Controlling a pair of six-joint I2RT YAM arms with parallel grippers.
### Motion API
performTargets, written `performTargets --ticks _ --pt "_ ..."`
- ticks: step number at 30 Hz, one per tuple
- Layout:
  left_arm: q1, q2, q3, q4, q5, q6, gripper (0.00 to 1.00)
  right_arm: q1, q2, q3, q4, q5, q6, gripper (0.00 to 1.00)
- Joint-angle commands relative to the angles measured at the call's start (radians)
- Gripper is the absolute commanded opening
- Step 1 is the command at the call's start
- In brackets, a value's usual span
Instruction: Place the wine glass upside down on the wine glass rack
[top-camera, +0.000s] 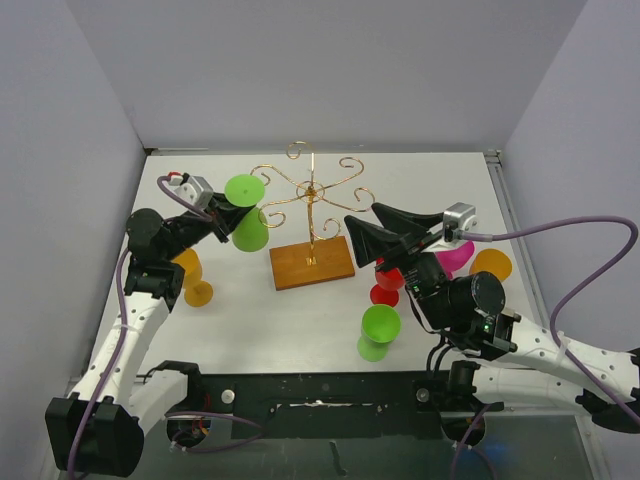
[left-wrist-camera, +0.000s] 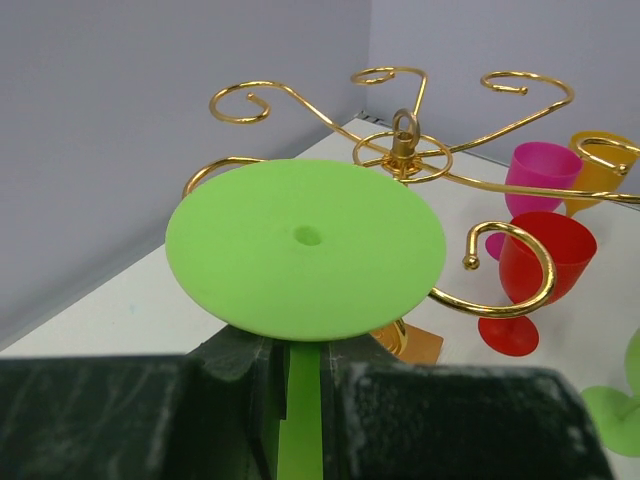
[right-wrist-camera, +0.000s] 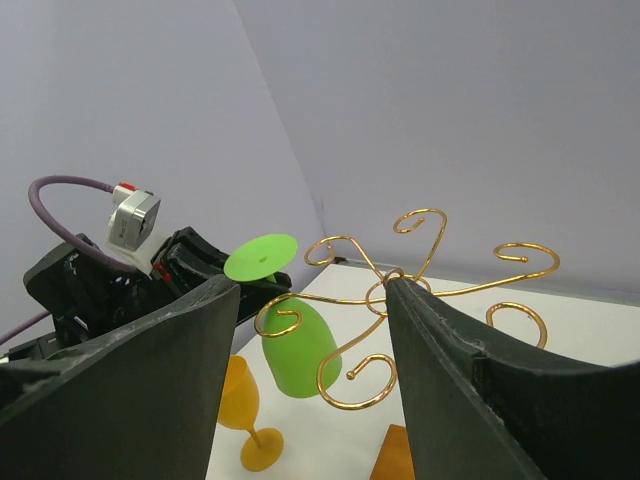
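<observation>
The left gripper (top-camera: 222, 215) is clamped nearly shut on the stem of a green wine glass (top-camera: 248, 225), holding it upside down with the flat round foot on top and the bowl hanging below. The glass sits in the air at the left side of the wine glass rack (top-camera: 312, 188), just beside its outer gold scroll arms. In the left wrist view the foot (left-wrist-camera: 305, 245) covers part of one curled arm, and whether glass and wire touch cannot be told. The rack stands on its wooden base (top-camera: 312, 262) in the middle of the table (top-camera: 250, 330). The right gripper (top-camera: 360, 213) hangs at the rack's right side with its jaws spread wide and nothing between them. Below it stand a red glass (top-camera: 388, 280), a pink glass (top-camera: 455, 258) and an orange glass (top-camera: 490, 264). A second green glass (top-camera: 379, 330) stands nearer the arms' bases, and another orange glass (top-camera: 190, 275) stands by the left arm.
</observation>
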Motion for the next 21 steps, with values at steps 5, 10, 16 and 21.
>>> performTargets --ticks 5,10,16,21 --pt "0.0 0.056 0.079 0.135 0.089 -0.047 0.0 -0.005 -0.029 -0.008 0.06 0.007 -0.007 0.61" --pt "-0.006 0.103 0.089 0.169 0.13 -0.087 0.0 -0.008 -0.032 -0.008 0.064 0.009 -0.008 0.61" --pt "-0.015 0.138 0.107 0.193 0.146 -0.101 0.0 -0.007 -0.033 -0.003 0.059 0.01 -0.011 0.61" --pt "-0.019 0.169 0.119 0.212 0.156 -0.118 0.0 -0.007 -0.039 -0.002 0.056 0.011 -0.01 0.61"
